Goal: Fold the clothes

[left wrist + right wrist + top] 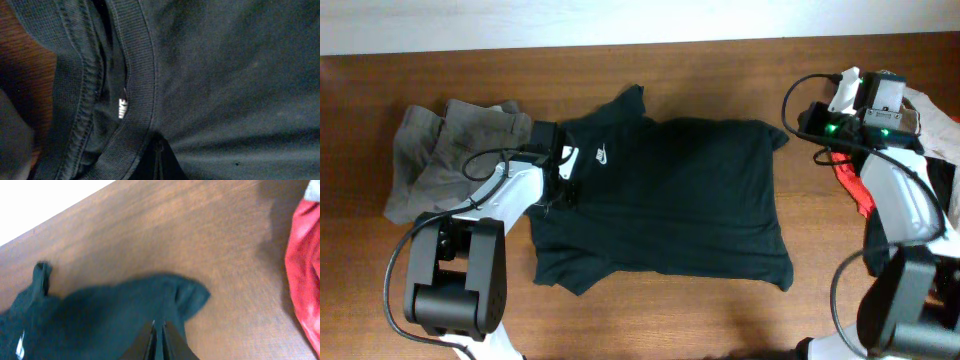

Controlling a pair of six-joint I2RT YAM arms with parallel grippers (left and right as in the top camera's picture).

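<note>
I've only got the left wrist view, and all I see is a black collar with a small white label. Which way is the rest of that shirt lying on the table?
Observer: The black T-shirt lies spread out across the table, with its collar toward the robot's left and its hem toward its right.
Operator: Is anything else near the collar end?
Observer: Yes, grey trousers lie crumpled just beyond the collar, on the side away from the hem.
Operator: And where is the right hand?
Observer: The right hand is shut and sits by a hem corner of the shirt. A red garment lies apart from the shirt, farther to the robot's right.
</note>
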